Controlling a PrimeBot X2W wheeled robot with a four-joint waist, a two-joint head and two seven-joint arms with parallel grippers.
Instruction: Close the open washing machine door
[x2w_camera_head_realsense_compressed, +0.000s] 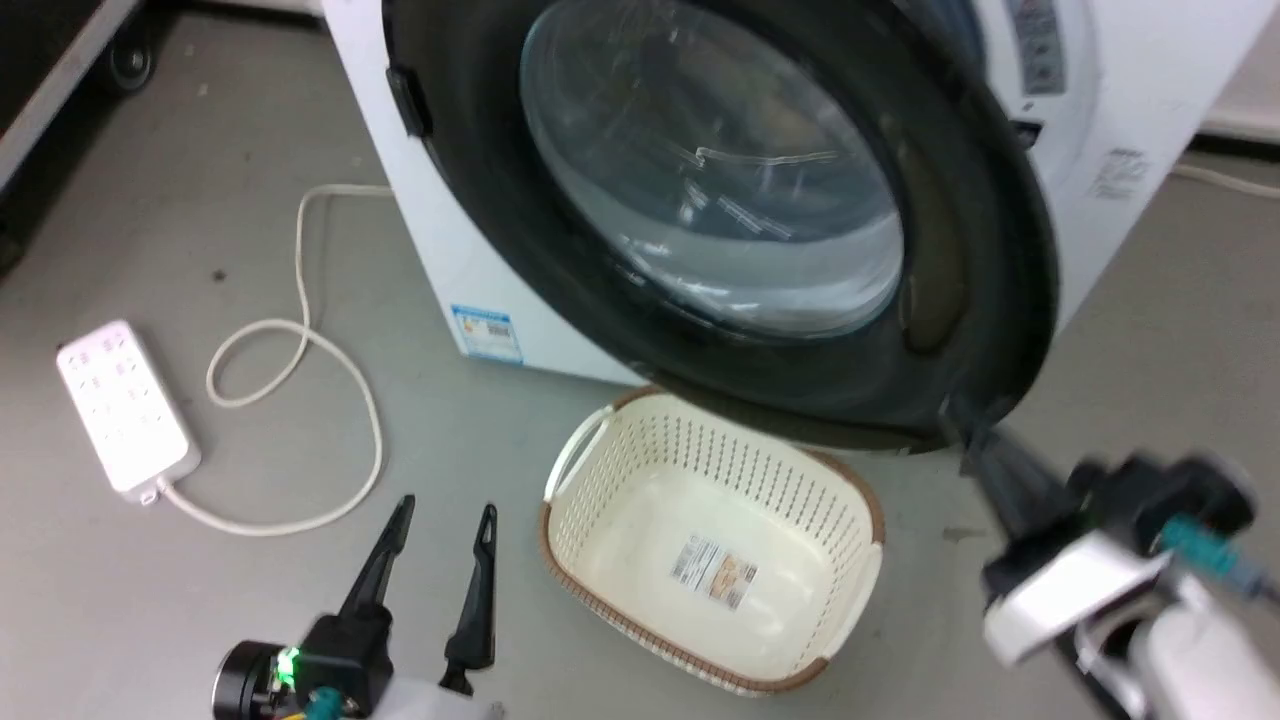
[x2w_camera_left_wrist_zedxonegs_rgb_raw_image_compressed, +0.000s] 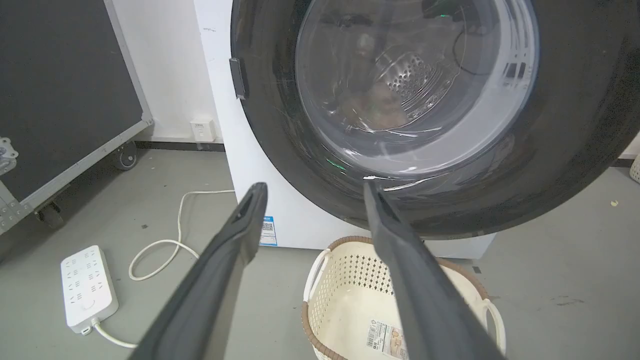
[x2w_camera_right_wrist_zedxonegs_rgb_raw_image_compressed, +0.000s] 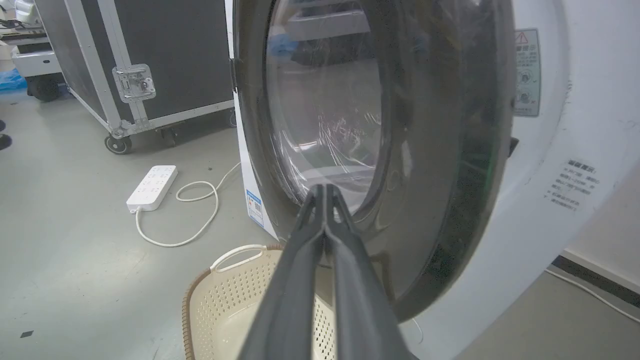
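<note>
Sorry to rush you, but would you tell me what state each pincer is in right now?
The left pincer is open, holding nothing.
The right pincer is shut, holding nothing, tips at the washing machine door rim.

The washing machine door (x2w_camera_head_realsense_compressed: 480, 200), a round one with a wide glossy black rim around a bulging clear glass bowl, stands partly swung out from the white, box-shaped washing machine (x2w_camera_head_realsense_compressed: 1140, 110). Its lower rim lies right at the tips of the right hand (x2w_camera_head_realsense_compressed: 965, 425), and the edge on that side stands off the white front. It hangs well beyond the left hand (x2w_camera_head_realsense_compressed: 445, 510).
</note>
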